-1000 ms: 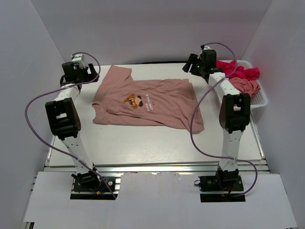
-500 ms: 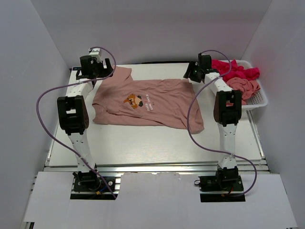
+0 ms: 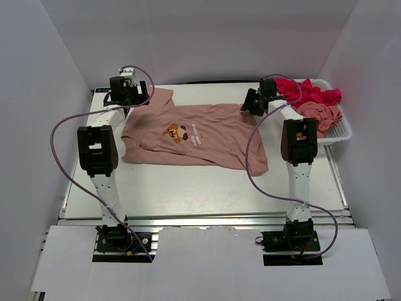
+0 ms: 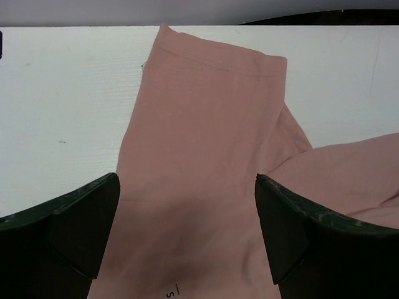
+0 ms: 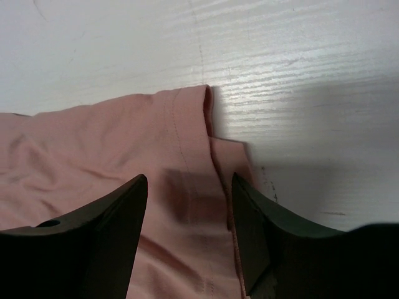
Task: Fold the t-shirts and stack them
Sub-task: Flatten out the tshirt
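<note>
Pink t-shirt (image 3: 207, 135) flat on worktop (image 3: 188, 188), fold unstarted; left gripper (image 4: 187, 187) open over sleeve (image 4: 206, 93), right gripper (image 5: 188, 184) open astride hem corner (image 5: 190, 106); next, likely: pinch both

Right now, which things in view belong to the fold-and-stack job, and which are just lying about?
Part of the job:
- printed pink t-shirt, spread flat on the table
- magenta-red t-shirt, in the basket
- crumpled pink t-shirt, in the basket
- left gripper and right gripper, each open over the spread shirt

Just there:
- white mesh basket
- table
</note>
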